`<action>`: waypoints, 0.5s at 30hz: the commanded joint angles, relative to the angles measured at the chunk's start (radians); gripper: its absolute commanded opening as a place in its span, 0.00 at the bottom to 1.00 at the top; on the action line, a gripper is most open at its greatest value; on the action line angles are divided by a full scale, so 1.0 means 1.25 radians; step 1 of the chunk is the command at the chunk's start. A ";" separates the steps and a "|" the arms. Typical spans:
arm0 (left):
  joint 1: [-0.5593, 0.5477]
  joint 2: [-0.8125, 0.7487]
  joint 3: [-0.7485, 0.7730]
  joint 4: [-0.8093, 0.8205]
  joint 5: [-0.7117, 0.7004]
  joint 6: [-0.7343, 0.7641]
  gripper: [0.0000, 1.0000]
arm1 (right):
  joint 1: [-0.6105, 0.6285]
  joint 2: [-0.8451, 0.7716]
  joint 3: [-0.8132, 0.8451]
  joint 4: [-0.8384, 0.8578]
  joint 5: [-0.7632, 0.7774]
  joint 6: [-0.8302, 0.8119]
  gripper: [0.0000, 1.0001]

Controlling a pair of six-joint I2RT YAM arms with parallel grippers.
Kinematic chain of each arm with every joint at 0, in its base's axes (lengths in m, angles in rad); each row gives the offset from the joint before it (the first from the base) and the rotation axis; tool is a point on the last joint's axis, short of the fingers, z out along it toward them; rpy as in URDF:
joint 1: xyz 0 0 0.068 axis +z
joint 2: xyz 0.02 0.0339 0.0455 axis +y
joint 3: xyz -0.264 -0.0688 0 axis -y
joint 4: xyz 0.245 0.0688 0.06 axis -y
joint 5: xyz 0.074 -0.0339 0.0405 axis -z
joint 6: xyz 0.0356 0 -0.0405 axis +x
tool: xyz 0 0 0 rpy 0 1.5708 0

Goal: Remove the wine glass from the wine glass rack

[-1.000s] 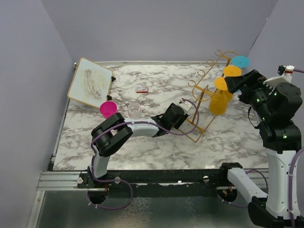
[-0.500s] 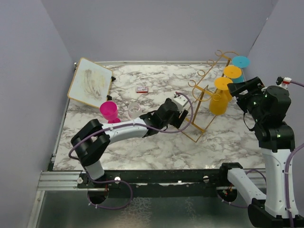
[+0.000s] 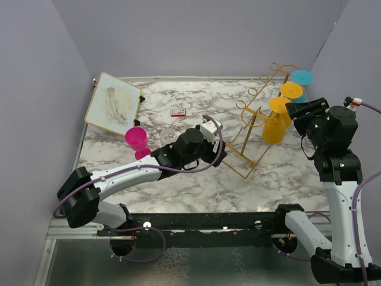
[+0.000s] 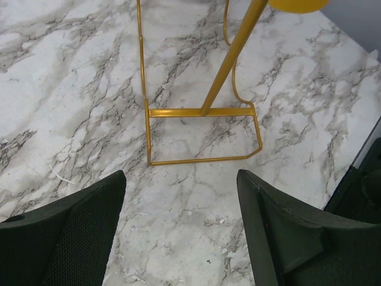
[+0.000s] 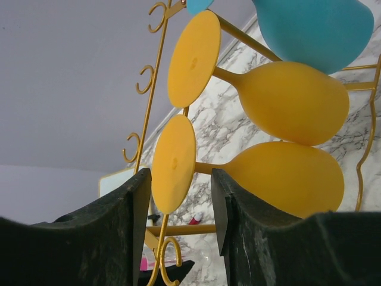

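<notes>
Marble tabletop [image 3: 178, 185] between lilac walls carried the gold wire rack [image 4: 232, 56], set toward the upper right of the overhead view. Three glasses hung tipped on its right side, stems caught in the hooks and feet turned outward. A teal glass [image 5: 315, 30] was highest, a yellow glass [image 5: 292, 101] hung under it, and a second yellow glass [image 5: 280, 179] was lowest. The right gripper [image 5: 180, 185] stood level with that lowest one, fingers apart. The glass's round foot was framed in the gap with no contact evident, apparently lined up for a grasp. The left gripper [image 4: 180, 179], also spread and empty, hovered over bare marble just short of the rack's foot, probably keeping clear. A pink glass [image 3: 137, 140] and a clear glass [image 3: 168, 138] stood left of centre.
</notes>
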 commanded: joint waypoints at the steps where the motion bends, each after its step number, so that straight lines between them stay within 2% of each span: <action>1: -0.001 -0.079 -0.005 -0.039 0.023 -0.010 0.78 | -0.004 0.006 -0.010 0.045 0.003 0.029 0.43; 11: -0.001 -0.177 0.039 -0.115 -0.015 0.057 0.79 | -0.004 0.010 -0.045 0.078 -0.007 0.067 0.37; 15: -0.001 -0.193 0.048 -0.122 -0.021 0.065 0.79 | -0.004 0.010 -0.056 0.093 -0.019 0.082 0.30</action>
